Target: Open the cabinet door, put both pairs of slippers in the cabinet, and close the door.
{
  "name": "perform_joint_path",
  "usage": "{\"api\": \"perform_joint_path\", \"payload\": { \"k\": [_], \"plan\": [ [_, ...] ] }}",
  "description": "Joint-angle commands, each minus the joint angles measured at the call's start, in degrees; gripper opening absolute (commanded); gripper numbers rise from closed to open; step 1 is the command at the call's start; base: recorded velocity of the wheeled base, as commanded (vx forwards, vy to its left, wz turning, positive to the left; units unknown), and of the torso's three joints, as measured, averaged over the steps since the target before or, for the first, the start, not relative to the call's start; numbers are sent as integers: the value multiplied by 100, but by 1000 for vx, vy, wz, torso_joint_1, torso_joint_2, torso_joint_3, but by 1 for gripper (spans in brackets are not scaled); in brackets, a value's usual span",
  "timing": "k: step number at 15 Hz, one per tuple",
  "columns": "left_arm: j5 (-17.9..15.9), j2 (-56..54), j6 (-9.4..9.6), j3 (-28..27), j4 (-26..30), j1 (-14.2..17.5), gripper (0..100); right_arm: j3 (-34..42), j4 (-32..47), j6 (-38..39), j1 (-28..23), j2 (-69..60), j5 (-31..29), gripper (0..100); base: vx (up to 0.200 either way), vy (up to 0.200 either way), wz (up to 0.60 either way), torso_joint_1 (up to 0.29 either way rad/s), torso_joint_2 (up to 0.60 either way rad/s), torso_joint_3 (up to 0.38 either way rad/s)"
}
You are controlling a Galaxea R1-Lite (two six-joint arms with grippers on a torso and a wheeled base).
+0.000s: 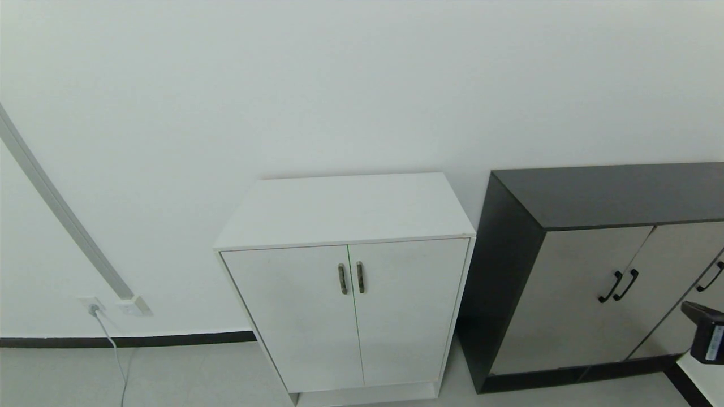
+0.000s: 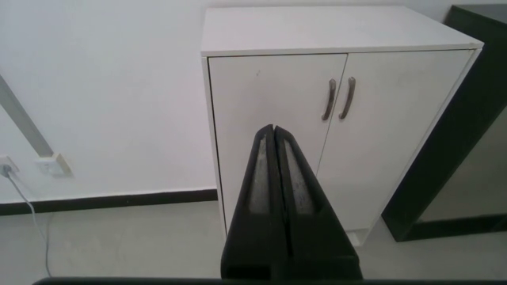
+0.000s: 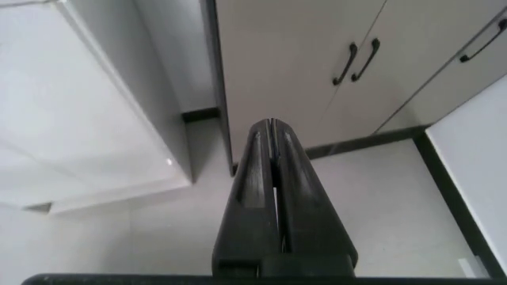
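Note:
A white two-door cabinet [image 1: 345,282] stands against the wall with both doors closed, its two dark handles [image 1: 350,278] side by side at the centre seam. In the left wrist view the same cabinet [image 2: 333,111] faces me, and my left gripper [image 2: 274,134] is shut with nothing in it, some way in front of the left door. My right gripper [image 3: 272,131] is shut and empty, held above the floor in front of the dark cabinet. A dark part of the right arm [image 1: 707,336] shows at the right edge.
A black-framed cabinet with grey doors [image 1: 599,271] stands right of the white one, with a narrow gap between them. A wall socket with a grey cable [image 1: 99,316] and a slanted cable duct [image 1: 62,215] are on the left. Grey floor [image 1: 169,379] lies open in front.

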Motion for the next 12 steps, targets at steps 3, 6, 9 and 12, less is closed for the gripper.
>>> {"api": "perform_joint_path", "payload": {
  "k": [3, 6, 9, 12],
  "plan": [
    [1, 7, -3, 0, 0, -7, 0, 84, 1715, -64, -21, -1877, 613, 0, 0, 0, 0, 0, 0, 0],
    [1, 7, -3, 0, 0, 1, 0, 234, 2567, -64, -3, -2422, 974, 0, 0, 0, 0, 0, 0, 0],
    [1, 7, -3, 0, 0, 1, 0, 796, 2603, -231, 5, -2483, 1185, 0, 0, 0, 0, 0, 0, 0],
    [1, 7, -3, 0, 0, 1, 0, 1156, 2611, -249, 199, -2483, 1185, 0, 0, 0, 0, 0, 0, 0]
  ]
}}
